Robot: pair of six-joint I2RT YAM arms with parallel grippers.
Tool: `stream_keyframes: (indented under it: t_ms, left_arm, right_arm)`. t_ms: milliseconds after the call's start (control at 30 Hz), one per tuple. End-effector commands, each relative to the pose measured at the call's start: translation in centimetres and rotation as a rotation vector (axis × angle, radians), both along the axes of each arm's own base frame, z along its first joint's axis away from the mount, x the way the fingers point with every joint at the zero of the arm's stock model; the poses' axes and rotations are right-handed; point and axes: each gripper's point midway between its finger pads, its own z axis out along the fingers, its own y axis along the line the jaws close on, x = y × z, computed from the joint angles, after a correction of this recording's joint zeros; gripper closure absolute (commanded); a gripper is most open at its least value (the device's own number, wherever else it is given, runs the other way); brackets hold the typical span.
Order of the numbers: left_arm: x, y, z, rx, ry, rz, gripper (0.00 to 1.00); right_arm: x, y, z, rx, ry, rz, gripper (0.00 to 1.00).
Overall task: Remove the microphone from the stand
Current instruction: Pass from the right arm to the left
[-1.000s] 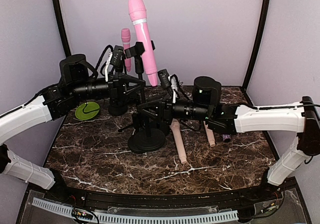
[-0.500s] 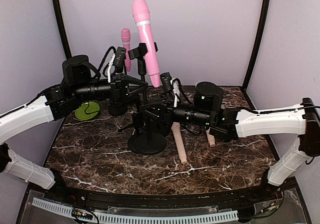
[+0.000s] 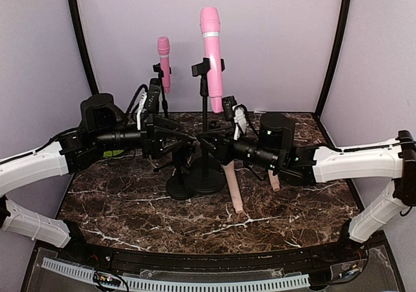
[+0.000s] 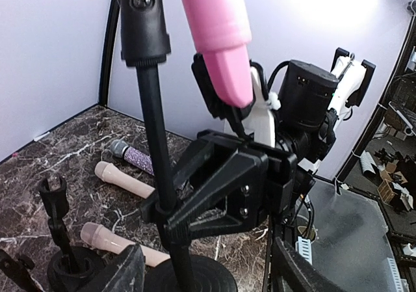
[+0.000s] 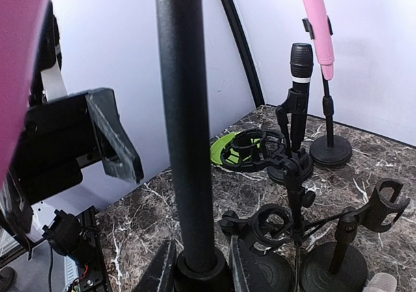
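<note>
1. The left wrist view shows the left pincer [image 4: 208, 265]. Its fingers stand wide apart and grip nothing, and the black pole appears between them.
2. The right wrist view shows the right pincer [image 5: 201, 269] clamped together on the stand [image 3: 205, 119], partway up the pole and well above its round base.
3. The top view alone shows the whole pink microphone [image 3: 210, 48]. It sits upright in the stand's clip, high above both pincers.
4. The microphone is smooth, glossy and cylindrical with a pale band. The pole is matte, grainy black. The desk [image 3: 130, 207] is dark veined marble, and a glittery purple microphone [image 4: 133, 155] lies on it beyond the left pincer.
</note>
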Motion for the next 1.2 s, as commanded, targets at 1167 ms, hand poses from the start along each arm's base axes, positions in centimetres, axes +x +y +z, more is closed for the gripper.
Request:
stream_keyframes:
  t_ms: [1167]
  left_arm:
    - [0.4, -3.9, -4.8, 0.115, -0.051, 0.2, 0.46]
  right_arm:
    - [-1.3, -3.2, 10.5, 0.309, -0.122, -0.017, 0.97]
